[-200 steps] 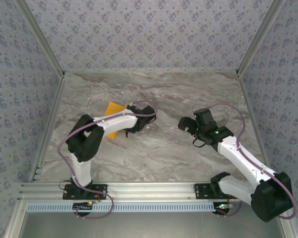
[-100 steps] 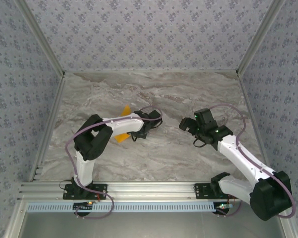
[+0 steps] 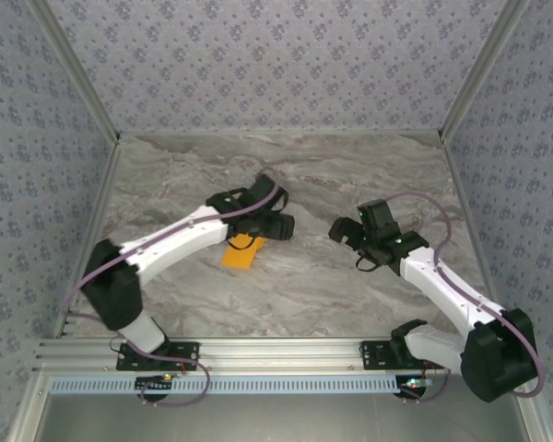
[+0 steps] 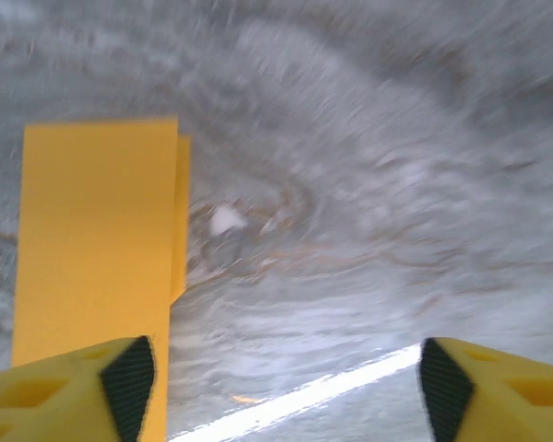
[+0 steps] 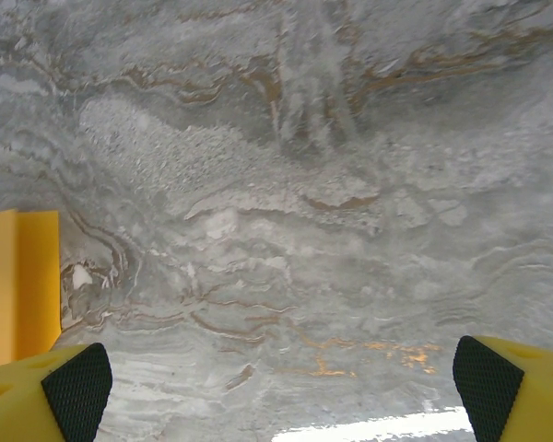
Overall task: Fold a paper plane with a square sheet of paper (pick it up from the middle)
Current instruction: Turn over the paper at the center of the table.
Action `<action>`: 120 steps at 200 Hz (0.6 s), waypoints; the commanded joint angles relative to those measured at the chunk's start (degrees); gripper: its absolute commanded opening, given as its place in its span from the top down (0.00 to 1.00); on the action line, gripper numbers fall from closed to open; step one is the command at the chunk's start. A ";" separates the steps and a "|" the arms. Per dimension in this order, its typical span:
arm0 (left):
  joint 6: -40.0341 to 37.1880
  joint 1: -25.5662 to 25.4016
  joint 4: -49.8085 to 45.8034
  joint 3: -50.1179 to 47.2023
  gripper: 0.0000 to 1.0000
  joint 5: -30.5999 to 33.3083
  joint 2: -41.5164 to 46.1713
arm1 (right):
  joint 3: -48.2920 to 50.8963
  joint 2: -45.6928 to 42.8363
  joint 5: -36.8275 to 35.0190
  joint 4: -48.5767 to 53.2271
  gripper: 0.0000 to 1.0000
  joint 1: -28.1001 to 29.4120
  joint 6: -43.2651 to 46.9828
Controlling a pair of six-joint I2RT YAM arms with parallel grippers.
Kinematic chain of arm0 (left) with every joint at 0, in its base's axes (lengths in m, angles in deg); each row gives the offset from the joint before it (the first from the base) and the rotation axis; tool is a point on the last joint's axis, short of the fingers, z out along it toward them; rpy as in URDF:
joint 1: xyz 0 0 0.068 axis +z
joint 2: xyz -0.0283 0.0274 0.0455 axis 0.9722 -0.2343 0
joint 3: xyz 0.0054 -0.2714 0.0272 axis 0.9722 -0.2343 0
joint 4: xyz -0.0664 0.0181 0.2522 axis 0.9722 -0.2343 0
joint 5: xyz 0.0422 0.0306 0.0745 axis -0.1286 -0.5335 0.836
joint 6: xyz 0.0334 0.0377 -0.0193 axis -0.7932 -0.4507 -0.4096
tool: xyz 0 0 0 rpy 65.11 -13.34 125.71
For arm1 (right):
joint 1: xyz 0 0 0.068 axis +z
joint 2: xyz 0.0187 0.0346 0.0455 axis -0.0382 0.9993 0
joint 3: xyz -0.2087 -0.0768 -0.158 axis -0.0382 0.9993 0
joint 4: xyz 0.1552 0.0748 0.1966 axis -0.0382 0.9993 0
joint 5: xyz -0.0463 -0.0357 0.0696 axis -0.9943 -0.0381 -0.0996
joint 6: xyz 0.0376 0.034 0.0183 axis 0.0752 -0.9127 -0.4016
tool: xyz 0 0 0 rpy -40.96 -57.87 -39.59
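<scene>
A grey marble-patterned table [image 3: 350,285], boxed in on three sides by wallpapered panels [image 3: 276,64], carries the square sheet of paper [image 3: 242,254]. The bright orange paper lies flat, left of centre, one end tucked beneath the wrist of my left arm. Through the left wrist camera it reads as a narrow strip with a second layer showing along its right edge, so I judge it folded over on itself and not yet a dart. The left gripper [image 4: 286,378] hangs over the table with its jaws spread wide and nothing between them. The strip's near end passes behind the finger [image 4: 64,396] at the lower left of that view. The right gripper [image 5: 281,382], well apart to the right, is likewise fully spread and empty, and the strip shows at the far left of its view. I expect the paper to be nearly weightless, limp, easily creased by accident and apt to slide on the smooth surface. Lying flat, it offers little purchase to a pinch from above, so I would take it at the middle, as the task asks, or raise a free edge first. Room is generous: bare table surrounds the paper, the side panels and the near rail [image 3: 276,353] stand well away, and open space separates the two grippers.
</scene>
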 commanded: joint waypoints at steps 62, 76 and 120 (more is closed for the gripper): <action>7.39 25.23 4.64 -20.69 0.01 -8.18 17.40 | -16.92 23.87 3.07 -12.17 0.27 18.65 1.78; 7.83 29.21 3.88 -23.42 0.01 -9.17 19.31 | -21.56 30.32 4.41 -14.06 0.35 21.64 1.88; 8.04 39.30 3.90 -30.75 0.01 -15.14 24.29 | -40.51 48.81 6.67 -11.94 0.46 27.57 1.38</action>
